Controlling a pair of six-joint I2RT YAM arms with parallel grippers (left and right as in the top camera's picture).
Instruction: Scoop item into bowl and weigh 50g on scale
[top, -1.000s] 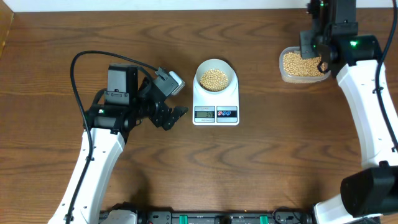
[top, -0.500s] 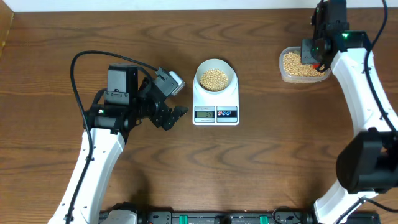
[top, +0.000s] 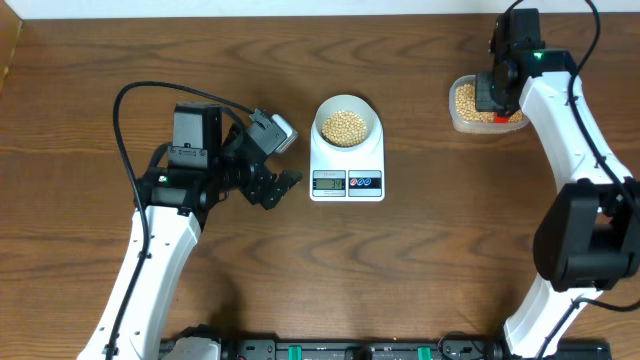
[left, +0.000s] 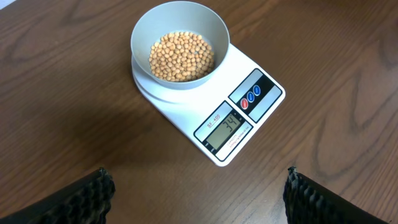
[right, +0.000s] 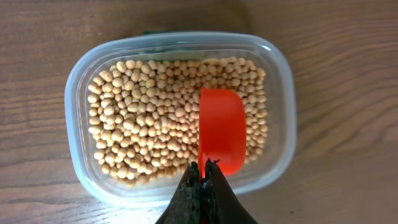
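Observation:
The pale bowl (top: 347, 124) holds tan beans (left: 181, 56) and stands on the white scale (top: 347, 166); its display (left: 224, 127) reads 34 in the left wrist view. My left gripper (top: 283, 182) is open and empty, just left of the scale. My right gripper (right: 203, 169) is shut on the handle of a red scoop (right: 221, 129), which lies over the beans (right: 143, 118) in the clear plastic tub (top: 482, 103) at the back right. The scoop looks empty.
The left arm's black cable (top: 130, 100) loops over the table on the left. The tub sits close to the table's far edge, under the right arm.
My right arm has swung so the wrist sits over the tub's right part, with the red scoop now showing at its edge. The left arm, bowl and scale have not moved.

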